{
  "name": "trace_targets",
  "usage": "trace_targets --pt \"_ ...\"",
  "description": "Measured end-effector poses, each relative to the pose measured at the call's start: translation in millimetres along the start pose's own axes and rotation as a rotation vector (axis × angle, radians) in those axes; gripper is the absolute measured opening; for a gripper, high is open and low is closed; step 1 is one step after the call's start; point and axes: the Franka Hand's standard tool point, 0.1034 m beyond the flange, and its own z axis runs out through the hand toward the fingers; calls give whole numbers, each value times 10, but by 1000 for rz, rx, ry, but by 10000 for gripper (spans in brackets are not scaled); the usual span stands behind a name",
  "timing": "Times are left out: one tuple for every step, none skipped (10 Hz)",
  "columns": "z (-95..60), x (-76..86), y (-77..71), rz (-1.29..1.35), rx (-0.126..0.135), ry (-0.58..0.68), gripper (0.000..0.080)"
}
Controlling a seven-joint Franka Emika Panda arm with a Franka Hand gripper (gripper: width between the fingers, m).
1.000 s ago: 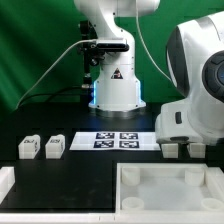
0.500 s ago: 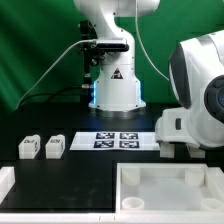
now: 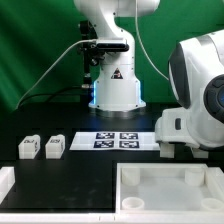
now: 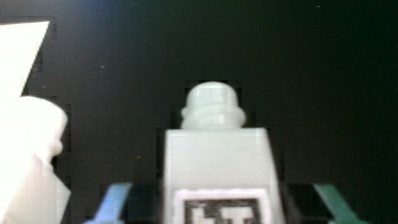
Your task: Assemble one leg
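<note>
In the wrist view a white leg (image 4: 217, 150) with a black-and-white tag on its face and a rounded peg on its end lies between my gripper's (image 4: 217, 206) two fingers. A dark finger pad presses on each side of the leg, so the gripper is closed on it. In the exterior view the gripper (image 3: 181, 150) is low over the table at the right, and the leg there shows just beneath it. Two more legs (image 3: 28, 148) (image 3: 54, 147) stand side by side on the table at the left.
The marker board (image 3: 118, 139) lies mid-table. A large white tray-like panel with raised rims (image 3: 135, 172) fills the front right. Another white part (image 3: 5, 182) sits at the front left corner. A white piece (image 4: 29, 150) lies close beside the leg in the wrist view.
The arm has come down slightly toward the table at the exterior view's right over the last second, then held still. The two legs at the left have not moved.
</note>
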Motion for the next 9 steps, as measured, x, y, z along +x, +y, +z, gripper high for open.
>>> trace_targets --pt "0 0 0 0 0 0 286" --pt "0 0 0 0 0 0 287" --pt "0 0 0 0 0 0 287" --pt "0 0 0 0 0 0 287" --pt "0 0 0 0 0 0 287" --pt "0 0 0 0 0 0 287" --pt "-55 10 13 -18 -4 8 287" --pt "-314 -4 49 -55 -11 52 287" --pt "-596 -121 106 -94 -11 54 287"
